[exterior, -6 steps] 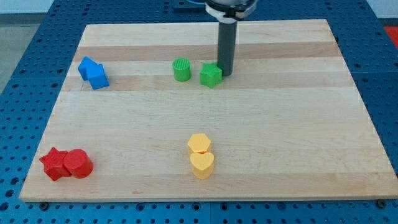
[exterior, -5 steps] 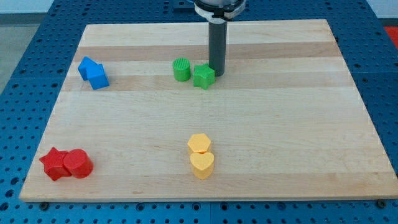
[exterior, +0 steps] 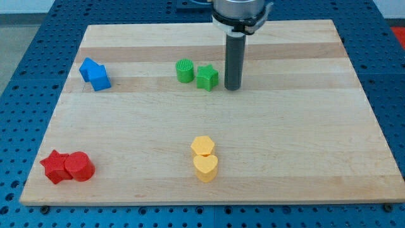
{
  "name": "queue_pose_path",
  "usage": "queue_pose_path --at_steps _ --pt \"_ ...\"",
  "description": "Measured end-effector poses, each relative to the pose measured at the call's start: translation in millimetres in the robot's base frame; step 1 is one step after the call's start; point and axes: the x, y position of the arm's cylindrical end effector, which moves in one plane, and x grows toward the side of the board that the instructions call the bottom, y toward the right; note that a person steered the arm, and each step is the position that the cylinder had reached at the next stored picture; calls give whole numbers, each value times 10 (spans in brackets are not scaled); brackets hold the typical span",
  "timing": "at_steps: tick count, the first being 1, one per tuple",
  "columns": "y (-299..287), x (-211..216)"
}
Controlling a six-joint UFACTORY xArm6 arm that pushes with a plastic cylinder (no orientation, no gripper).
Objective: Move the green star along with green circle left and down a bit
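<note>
The green star [exterior: 207, 78] lies on the wooden board [exterior: 285, 139] near the view's top centre. The green circle [exterior: 185, 70] stands just to its left, close beside it, perhaps touching. My tip [exterior: 233, 87] is on the board a short way to the right of the green star, with a small gap between them.
Two blue blocks [exterior: 95, 73] sit together at the view's left. A red star [exterior: 55, 166] and a red cylinder [exterior: 79, 167] sit at the bottom left. A yellow hexagon [exterior: 202, 146] and a yellow heart [exterior: 205, 168] sit at the bottom centre.
The green star was pushed left, closer to the green circle. My tip then drew back to the right and slightly down, leaving a gap from the star.
</note>
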Motion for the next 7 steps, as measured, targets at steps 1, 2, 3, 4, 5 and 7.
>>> queue_pose_path --at_steps 1,2,3,4,5,7 --pt "0 5" --pt "-13 5" --pt "-212 0" --pt "-247 0" --pt "-286 -2" --pt "-499 -522"
